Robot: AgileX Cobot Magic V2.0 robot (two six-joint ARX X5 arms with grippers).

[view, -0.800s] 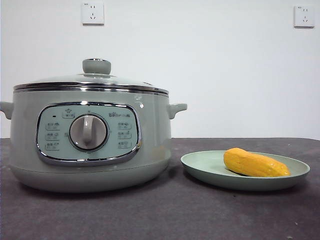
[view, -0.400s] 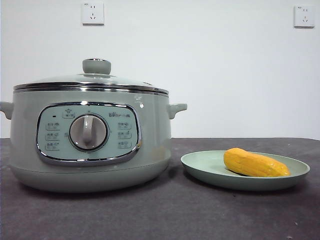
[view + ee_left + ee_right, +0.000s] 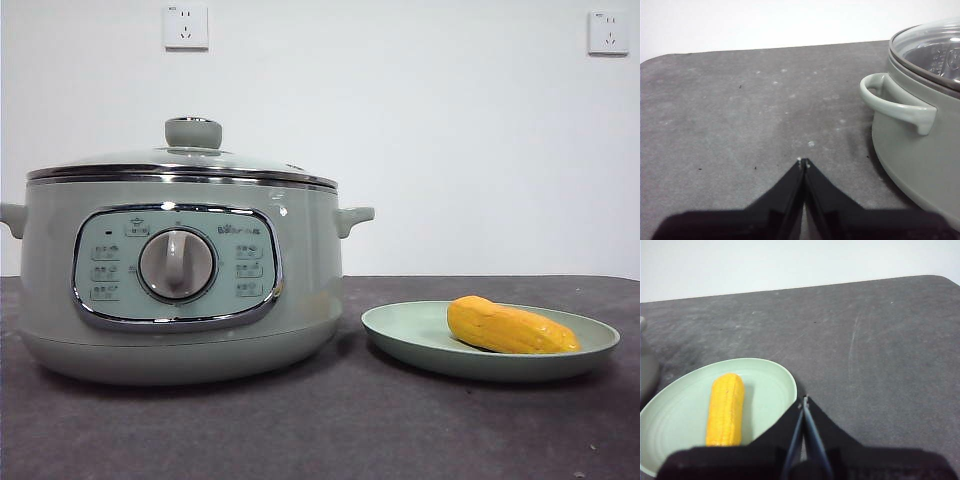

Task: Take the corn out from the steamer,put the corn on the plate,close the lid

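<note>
The pale green steamer (image 3: 180, 280) stands at the left of the table, and its glass lid (image 3: 185, 160) with a green knob sits closed on it. To its right the yellow corn (image 3: 510, 327) lies on the shallow green plate (image 3: 400, 335). My left gripper (image 3: 803, 161) is shut and empty above bare table beside the steamer's side handle (image 3: 895, 102); the lid (image 3: 935, 47) shows there too. Over the edge of the plate (image 3: 775, 385) hangs my right gripper (image 3: 805, 399), shut and empty, with the corn (image 3: 726, 410) beside it. Neither arm appears in the front view.
The dark grey tabletop (image 3: 330, 430) runs in front of the steamer and plate. A white wall with two sockets (image 3: 186, 26) stands behind. The table's far edge and a rounded corner (image 3: 940, 280) show in the right wrist view.
</note>
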